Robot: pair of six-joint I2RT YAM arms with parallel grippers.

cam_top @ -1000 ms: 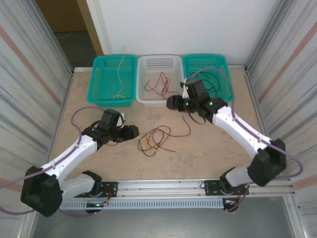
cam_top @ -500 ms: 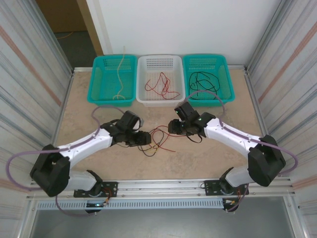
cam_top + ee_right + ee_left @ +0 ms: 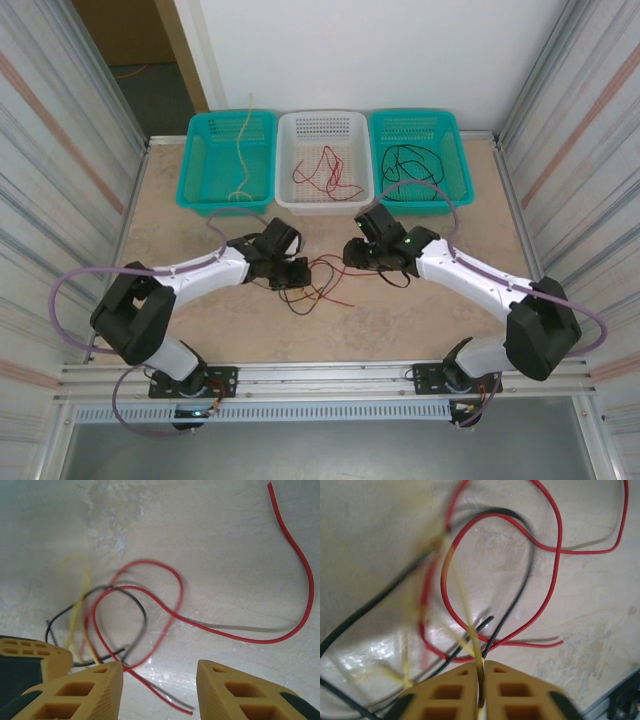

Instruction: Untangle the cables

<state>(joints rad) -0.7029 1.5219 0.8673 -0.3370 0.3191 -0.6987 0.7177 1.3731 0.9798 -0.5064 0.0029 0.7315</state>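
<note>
The cables [image 3: 318, 280] lie as a small tangle of red, black and yellow strands on the table's middle. My left gripper [image 3: 295, 272] is at the tangle's left side and my right gripper [image 3: 352, 255] at its upper right. In the left wrist view the left gripper [image 3: 481, 666] is shut on the yellow cable [image 3: 469, 627], with a red loop [image 3: 552, 555] and a black strand [image 3: 520, 590] lying beyond. The right gripper [image 3: 160, 667] stands open well above the table. A red cable [image 3: 250, 640], a black one [image 3: 142, 610] and a yellow one [image 3: 75, 615] curl in front of it, and nothing is gripped.
Three baskets stand along the far edge: a teal one [image 3: 185, 170] with a yellow cable, a white one [image 3: 285, 160] with red cables, and a teal one [image 3: 460, 165] with black cables. Corrugated metal walls close both sides.
The left gripper moved right into the tangle and shut on the yellow cable. The right gripper came down from beside the baskets to the tangle, its jaws somewhat narrower.
</note>
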